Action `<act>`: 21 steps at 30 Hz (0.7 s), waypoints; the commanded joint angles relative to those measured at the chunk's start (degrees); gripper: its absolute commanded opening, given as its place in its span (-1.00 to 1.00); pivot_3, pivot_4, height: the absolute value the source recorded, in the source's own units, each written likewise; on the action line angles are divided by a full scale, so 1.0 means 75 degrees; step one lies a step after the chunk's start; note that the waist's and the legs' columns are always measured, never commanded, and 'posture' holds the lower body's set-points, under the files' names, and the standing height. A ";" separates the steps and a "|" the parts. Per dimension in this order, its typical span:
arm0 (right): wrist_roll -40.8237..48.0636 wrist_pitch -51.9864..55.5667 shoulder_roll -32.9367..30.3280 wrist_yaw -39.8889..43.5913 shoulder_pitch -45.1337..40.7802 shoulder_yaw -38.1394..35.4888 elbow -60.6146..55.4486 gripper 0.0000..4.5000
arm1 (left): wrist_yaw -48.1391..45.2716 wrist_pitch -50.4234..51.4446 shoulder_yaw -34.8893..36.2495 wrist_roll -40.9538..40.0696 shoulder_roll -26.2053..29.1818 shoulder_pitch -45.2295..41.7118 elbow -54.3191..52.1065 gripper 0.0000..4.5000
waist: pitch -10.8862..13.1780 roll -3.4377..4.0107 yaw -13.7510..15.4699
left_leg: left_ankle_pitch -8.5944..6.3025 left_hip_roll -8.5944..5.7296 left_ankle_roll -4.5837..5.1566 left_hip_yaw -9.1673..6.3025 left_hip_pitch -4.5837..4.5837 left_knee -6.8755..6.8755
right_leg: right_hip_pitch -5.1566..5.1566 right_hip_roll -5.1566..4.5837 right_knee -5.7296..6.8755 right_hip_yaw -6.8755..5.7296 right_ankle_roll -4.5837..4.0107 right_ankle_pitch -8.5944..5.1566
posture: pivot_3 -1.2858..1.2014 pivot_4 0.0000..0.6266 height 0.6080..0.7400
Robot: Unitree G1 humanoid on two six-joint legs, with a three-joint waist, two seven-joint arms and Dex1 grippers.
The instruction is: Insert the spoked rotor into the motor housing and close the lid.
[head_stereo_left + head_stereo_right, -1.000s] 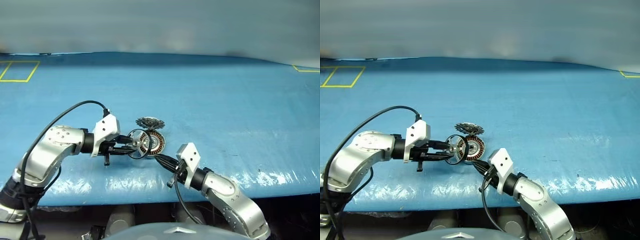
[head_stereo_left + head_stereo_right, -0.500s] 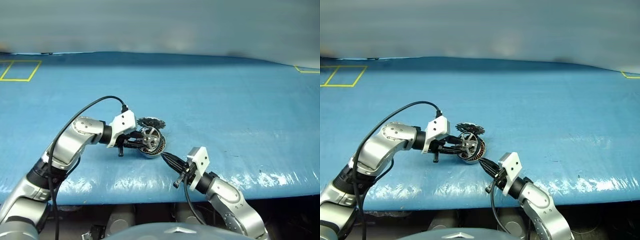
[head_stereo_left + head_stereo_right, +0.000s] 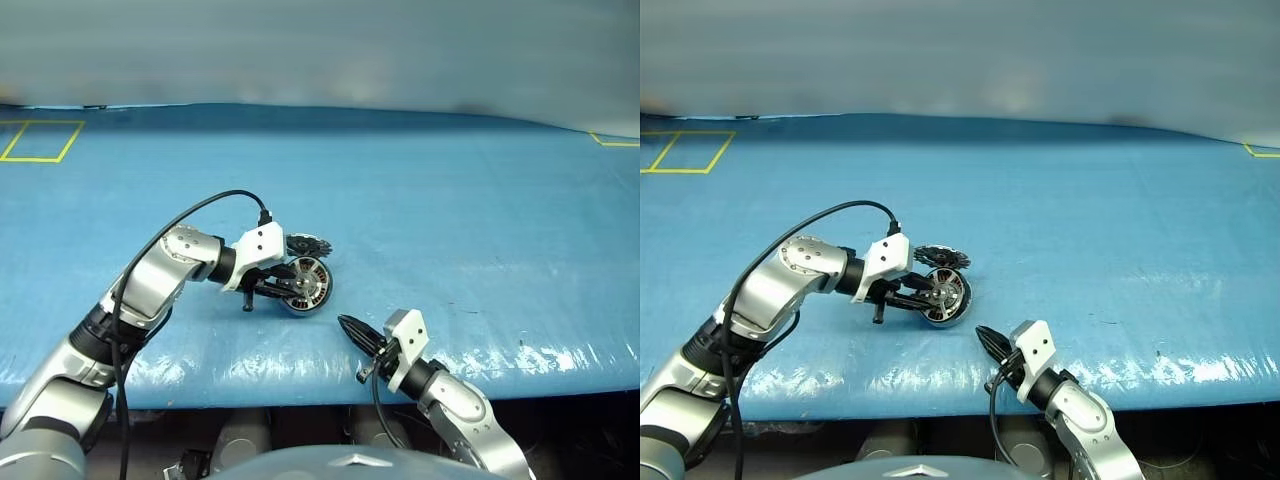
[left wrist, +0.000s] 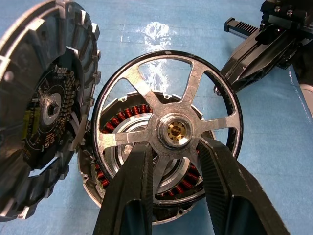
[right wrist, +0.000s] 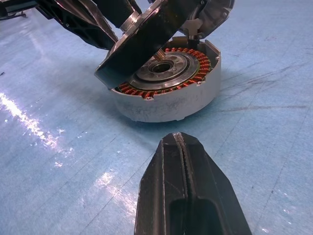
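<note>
One spoked rotor point(image 4: 166, 134), silver with dark rim and brass-coloured hub, is gripped by the left tool point(image 4: 168, 188) and tilted over the motor housing point(image 5: 168, 95). The lid point(image 4: 41, 105) stands open. The right tool point(image 5: 183, 183) is closed, apart. Blue worktop point(image 3: 480, 220) lies around.

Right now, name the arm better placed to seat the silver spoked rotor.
Left. The left gripper already grips the silver spoked rotor, tilted over the grey copper-wound motor housing. The right gripper is shut, empty, short of it.

lid point(image 4: 44, 107) cropped, motor housing point(image 4: 112, 161) partly covered
</note>
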 commanded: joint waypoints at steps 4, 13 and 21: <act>0.0011 -0.0186 0.0117 -0.0041 0.0039 -0.0065 -0.0074 -1.00 | 0.0037 0.0013 0.0084 0.0161 0.0015 -0.0080 0.0063 -0.51 | 0.0000 0.0000 0.0000 | 0.0000 0.0000 0.0000 0.0000 0.0000 0.0000 | 0.0001 0.0000 0.0000 0.0000 0.0001 0.0000 | 0.03 -0.52 1.00; -0.0040 -0.0128 0.0139 -0.0047 -0.0031 -0.0094 0.0017 -1.00 | 0.0159 0.0236 0.0005 0.0265 0.0074 -0.0103 0.0031 -0.51 | 0.0000 0.0000 0.0001 | 0.0000 0.0000 0.0000 0.0000 0.0002 0.0005 | 0.0004 0.0000 0.0001 0.0001 0.0000 0.0000 | 0.03 -0.52 1.00; -0.0082 -0.0093 0.0173 -0.0082 -0.0071 -0.0078 0.0068 -1.00 | 0.0097 0.0483 -0.0020 0.0357 0.0100 -0.0165 -0.0048 -0.51 | -0.0002 0.0001 0.0002 | 0.0001 0.0000 0.0001 0.0000 0.0006 0.0012 | 0.0009 0.0000 0.0003 0.0002 0.0000 0.0000 | 0.03 -0.52 1.00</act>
